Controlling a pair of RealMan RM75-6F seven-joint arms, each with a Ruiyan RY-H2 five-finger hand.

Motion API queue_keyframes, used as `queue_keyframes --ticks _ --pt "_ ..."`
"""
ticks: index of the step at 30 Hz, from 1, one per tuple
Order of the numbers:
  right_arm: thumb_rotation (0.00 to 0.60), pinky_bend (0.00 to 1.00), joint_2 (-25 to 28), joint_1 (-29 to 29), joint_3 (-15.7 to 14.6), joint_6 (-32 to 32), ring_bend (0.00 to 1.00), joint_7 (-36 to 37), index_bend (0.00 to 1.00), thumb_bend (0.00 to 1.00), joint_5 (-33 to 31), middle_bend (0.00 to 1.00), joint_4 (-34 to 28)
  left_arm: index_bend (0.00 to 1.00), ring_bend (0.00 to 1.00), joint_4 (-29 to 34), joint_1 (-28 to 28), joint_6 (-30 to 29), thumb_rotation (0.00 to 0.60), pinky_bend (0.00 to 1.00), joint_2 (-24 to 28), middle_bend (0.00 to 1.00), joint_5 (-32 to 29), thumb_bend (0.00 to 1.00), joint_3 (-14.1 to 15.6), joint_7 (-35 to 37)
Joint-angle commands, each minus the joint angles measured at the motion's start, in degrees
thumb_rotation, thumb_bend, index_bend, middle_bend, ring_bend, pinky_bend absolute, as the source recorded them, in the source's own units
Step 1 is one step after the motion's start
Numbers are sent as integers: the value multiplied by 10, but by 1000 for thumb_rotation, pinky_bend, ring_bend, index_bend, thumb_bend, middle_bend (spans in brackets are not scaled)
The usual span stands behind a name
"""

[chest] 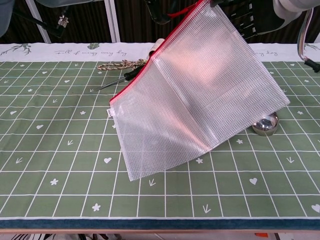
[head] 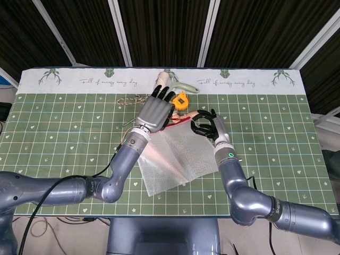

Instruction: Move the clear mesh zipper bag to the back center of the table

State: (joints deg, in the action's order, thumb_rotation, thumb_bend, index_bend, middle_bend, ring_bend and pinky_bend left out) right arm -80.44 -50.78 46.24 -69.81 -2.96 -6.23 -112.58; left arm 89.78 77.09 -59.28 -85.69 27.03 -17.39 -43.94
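The clear mesh zipper bag (head: 178, 156) with its red zipper edge hangs tilted above the table, lower corner near the cloth; in the chest view the bag (chest: 195, 95) fills the middle. My right hand (head: 207, 127) grips the bag's upper right corner at the zipper; the same hand (chest: 240, 15) sits at the top edge of the chest view. My left hand (head: 155, 112) hovers over the bag's upper left part with fingers stretched out and apart, holding the bag's red zipper pull.
A yellow tape measure (head: 182, 100) and a white handled item (head: 171, 83) lie behind the hands. A braided cord (chest: 120, 65) and a black screwdriver (chest: 122, 78) lie at back left. A shiny metal scoop (chest: 265, 124) sits behind the bag's right corner.
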Motion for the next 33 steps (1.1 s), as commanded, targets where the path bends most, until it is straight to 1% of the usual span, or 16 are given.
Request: queue_keyframes --ticks 1,17,24,33 --pt "600 220 2 0 3 -2 4 2 650 564 1 178 2 627 0 2 -2 0 600 0 1 137 1 524 1 1" --pt "600 220 21 4 18 -9 4 9 654 566 -7 182 4 627 0 25 -28 -11 600 0 25 138 5 524 11 11" --pt "600 220 33 6 27 -15 4 10 656 567 -10 183 3 627 0 49 -46 -18 600 0 51 137 17 524 15 21" --pt "600 220 45 12 30 -15 4 10 660 568 -15 185 7 627 0 81 -70 -22 600 0 94 137 38 524 18 35"
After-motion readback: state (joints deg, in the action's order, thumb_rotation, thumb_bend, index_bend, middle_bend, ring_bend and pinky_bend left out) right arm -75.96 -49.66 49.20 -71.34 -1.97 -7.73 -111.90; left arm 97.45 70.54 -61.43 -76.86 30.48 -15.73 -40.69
